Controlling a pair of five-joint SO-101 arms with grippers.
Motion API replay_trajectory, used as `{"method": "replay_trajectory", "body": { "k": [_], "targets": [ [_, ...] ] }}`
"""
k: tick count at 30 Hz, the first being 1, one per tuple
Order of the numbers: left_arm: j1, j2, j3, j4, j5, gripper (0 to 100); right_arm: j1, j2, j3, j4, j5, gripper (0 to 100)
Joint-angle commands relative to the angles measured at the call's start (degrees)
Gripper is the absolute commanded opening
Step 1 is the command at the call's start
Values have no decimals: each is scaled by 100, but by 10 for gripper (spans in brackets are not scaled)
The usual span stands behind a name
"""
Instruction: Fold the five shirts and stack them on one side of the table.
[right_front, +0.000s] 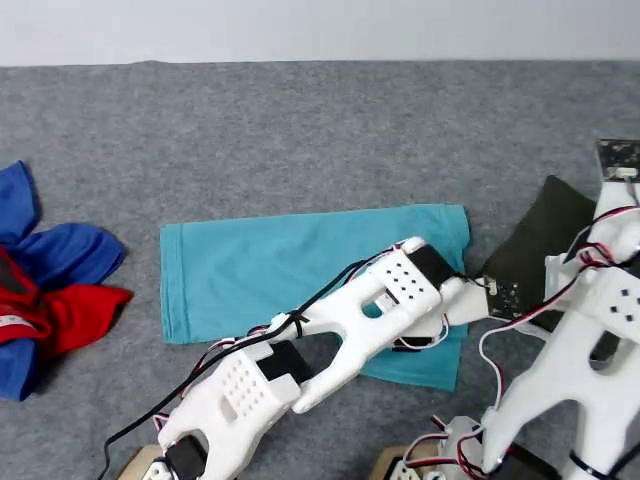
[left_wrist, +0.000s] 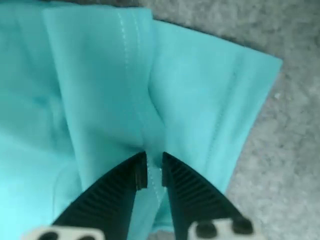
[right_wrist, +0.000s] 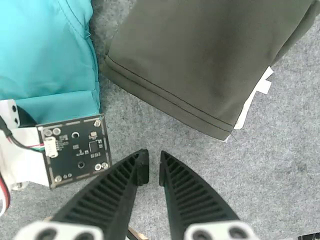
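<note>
A teal shirt (right_front: 260, 270) lies spread flat in the middle of the grey table. My left arm stretches across it to its right-hand edge. In the left wrist view my left gripper (left_wrist: 150, 167) is part open just over a fold of the teal shirt (left_wrist: 100, 90) beside a stitched hem. A folded dark shirt (right_front: 545, 230) lies at the right side of the table. My right gripper (right_wrist: 151, 165) hangs shut over bare table, just short of the dark shirt (right_wrist: 200, 60) and beside the teal shirt's edge (right_wrist: 45, 55), holding nothing.
A loose pile of blue and red shirts (right_front: 50, 280) sits at the table's left edge. The left arm's camera board (right_wrist: 75, 147) is close beside my right gripper. Bare grey table (right_front: 330, 130) runs along the back.
</note>
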Motion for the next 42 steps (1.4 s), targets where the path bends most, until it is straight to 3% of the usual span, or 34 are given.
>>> {"method": "replay_trajectory", "body": {
  "k": [1, 6, 14, 20, 27, 36, 42],
  "targets": [
    [-211, -378, 92, -308, 9, 119, 110, -189, -44, 224, -35, 46],
    [-440, -378, 92, -325, 9, 138, 110, -171, -44, 224, -35, 46],
    [-246, -378, 400, -369, 18, 132, 110, -189, -44, 224, -35, 46],
    [-211, -431, 532, -527, 9, 13, 110, -189, -35, 233, -35, 46],
    [-211, -448, 514, -264, 0, 8, 110, -189, -35, 233, -35, 46],
    [-448, -404, -681, 484, -9, 8, 110, -180, -35, 233, -35, 46],
    [-765, -387, -1024, 510, -202, 8, 110, -163, -35, 233, -35, 46]
  ]
}}
